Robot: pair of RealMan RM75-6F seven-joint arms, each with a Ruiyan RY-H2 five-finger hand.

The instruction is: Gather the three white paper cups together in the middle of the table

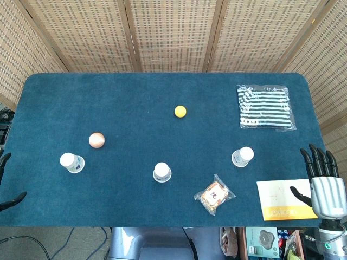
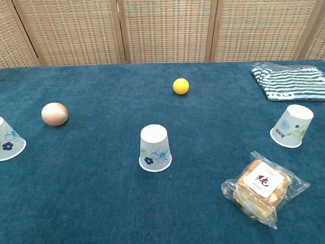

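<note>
On the blue cloth table (image 1: 135, 97) three white paper cups stand upside down in a loose row across the lower half of the head view. At the left is the left cup (image 1: 71, 162), near the bottom centre is the middle cup (image 1: 162, 172), and at the right is the right cup (image 1: 242, 156). They are well apart from each other.

At the lower right corner of the head view the right hand (image 1: 324, 184) hovers beside the table edge, fingers straight and spread, holding nothing. The right cup is the nearest one to it, further left and a little higher in the frame, not touching. At the left edge only dark fingertips of the left hand (image 1: 6, 181) show; I cannot tell how far it is spread. The left cup lies to the right of it.

A copper-coloured ball (image 1: 96, 140), a yellow ball (image 1: 180, 111), a wrapped cake (image 1: 214, 194), a bagged striped cloth (image 1: 264, 106) and a yellow-edged booklet (image 1: 282, 199) also lie on the table.
</note>
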